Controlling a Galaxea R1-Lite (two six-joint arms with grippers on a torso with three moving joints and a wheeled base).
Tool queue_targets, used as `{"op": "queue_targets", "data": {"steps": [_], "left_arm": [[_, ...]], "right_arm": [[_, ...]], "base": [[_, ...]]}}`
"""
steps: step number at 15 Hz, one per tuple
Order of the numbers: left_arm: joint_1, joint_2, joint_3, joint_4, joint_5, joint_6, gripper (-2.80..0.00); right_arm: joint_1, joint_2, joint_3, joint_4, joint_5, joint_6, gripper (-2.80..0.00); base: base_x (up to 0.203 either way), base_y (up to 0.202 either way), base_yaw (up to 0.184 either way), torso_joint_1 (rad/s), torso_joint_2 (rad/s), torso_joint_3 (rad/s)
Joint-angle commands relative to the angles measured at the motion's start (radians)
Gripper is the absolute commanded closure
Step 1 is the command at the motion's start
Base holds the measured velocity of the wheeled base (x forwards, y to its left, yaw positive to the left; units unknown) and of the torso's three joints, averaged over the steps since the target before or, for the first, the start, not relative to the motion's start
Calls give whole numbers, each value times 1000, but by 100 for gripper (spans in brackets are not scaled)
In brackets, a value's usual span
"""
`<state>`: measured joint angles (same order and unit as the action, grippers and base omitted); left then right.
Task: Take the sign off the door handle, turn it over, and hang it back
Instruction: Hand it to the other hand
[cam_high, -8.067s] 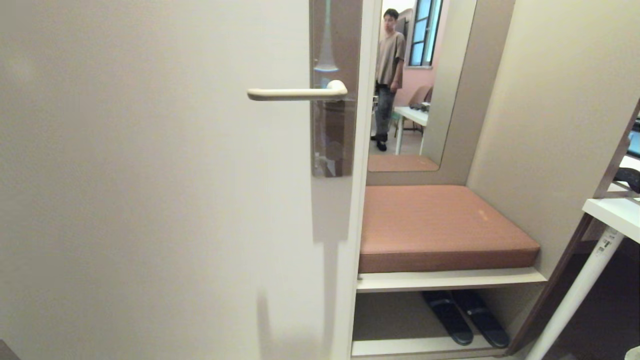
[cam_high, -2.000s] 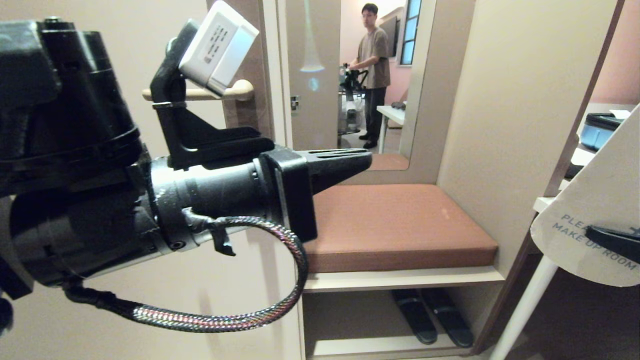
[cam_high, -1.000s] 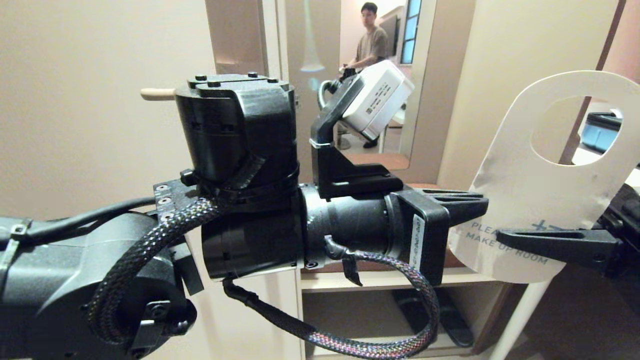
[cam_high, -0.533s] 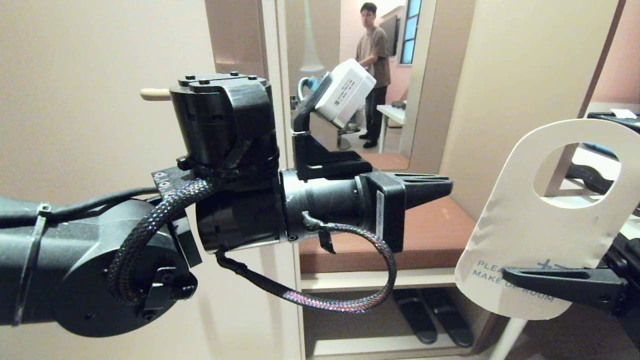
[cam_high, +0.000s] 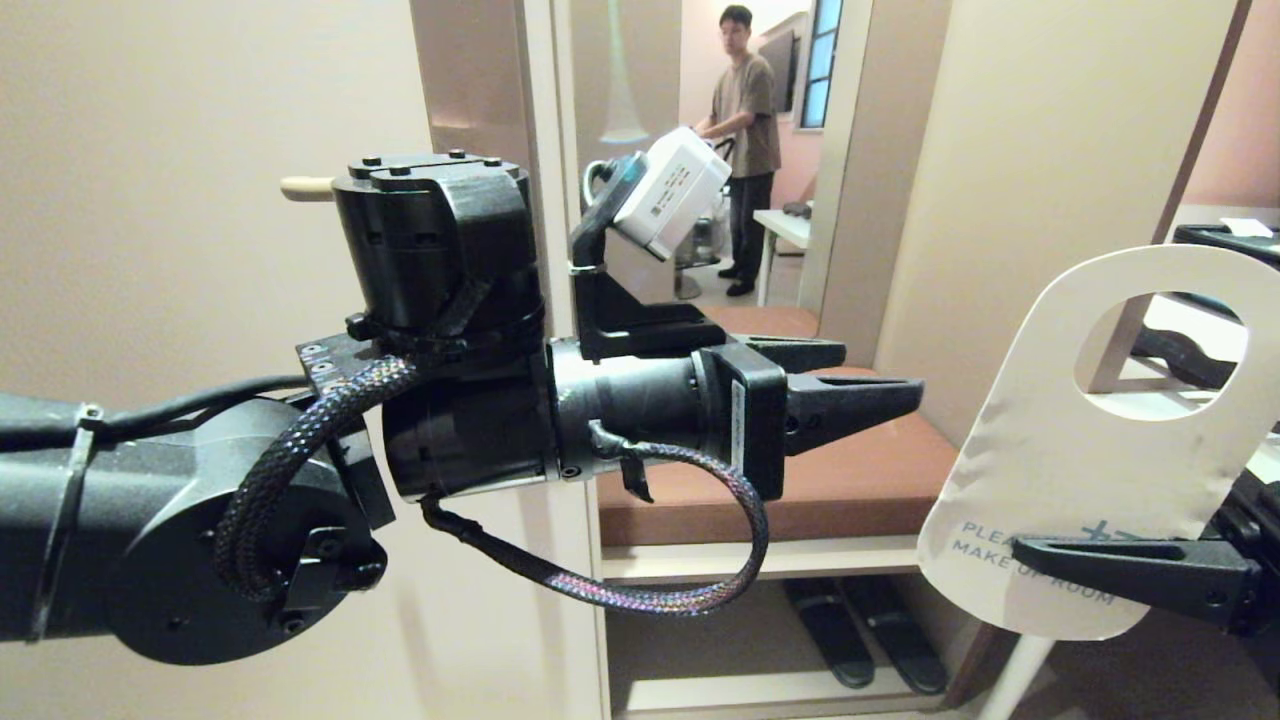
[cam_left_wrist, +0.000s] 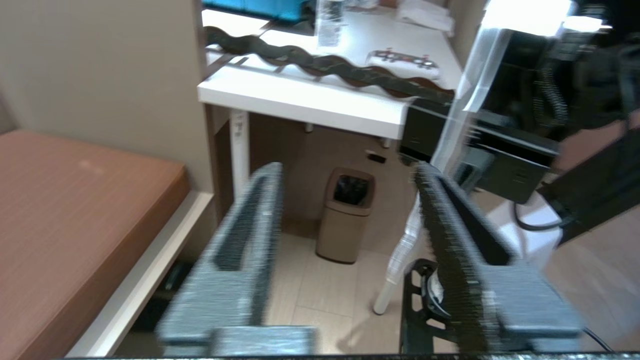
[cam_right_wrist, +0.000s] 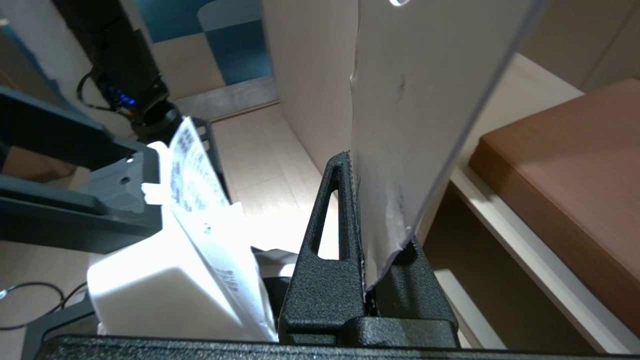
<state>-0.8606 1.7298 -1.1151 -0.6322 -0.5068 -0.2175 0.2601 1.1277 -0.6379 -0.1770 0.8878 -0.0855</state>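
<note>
1. The door fills the left half of your head view, a plain cream panel with its edge running down near the middle.
2. Your left arm crosses in front of the door and reaches toward the right, its wrist camera standing up above the wrist.
3. The brown cushioned bench sits in the alcove beyond the door edge, with a pair of dark slippers on the shelf under it.
4. The sign is off the door, held upright at the right side of your head view with its white face toward you; you can read "MAKE UP ROOM" low on it, and the round hole is at its top.
5. Your right gripper has its fingers closed on the lower edge of the sign; the right wrist view shows the sheet pinched edge-on between the two black fingers.
6. Your left gripper has its fingers parted, with nothing between them; it points at the sign and stands just short of it, not touching.
7. A person is reflected in the mirror seen past the door edge.
8. The door handle is mostly hidden behind your left arm; only its cream tip pokes out, well apart from the sign.
</note>
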Motion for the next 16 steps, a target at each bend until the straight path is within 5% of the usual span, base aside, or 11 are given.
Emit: {"op": "queue_targets", "data": {"steps": [1, 5, 11, 16], "left_arm": [[14, -5, 7, -14, -23, -3, -280], [88, -13, 43, -53, -182, -6, -280], [44, -3, 37, -53, -217, -13, -280], [2, 7, 37, -55, -219, -13, -280]], "right_arm": [[-24, 2, 0, -1, 5, 0, 0], [-76, 11, -2, 1, 47, 0, 0], [-62, 87, -74, -1, 111, -3, 0], [40, 140, -116, -2, 107, -5, 0]], "base": [[0, 0, 0, 0, 0, 0], [0, 0, 0, 0, 0, 0], [0, 0, 0, 0, 0, 0], [0, 0, 0, 0, 0, 0]]}}
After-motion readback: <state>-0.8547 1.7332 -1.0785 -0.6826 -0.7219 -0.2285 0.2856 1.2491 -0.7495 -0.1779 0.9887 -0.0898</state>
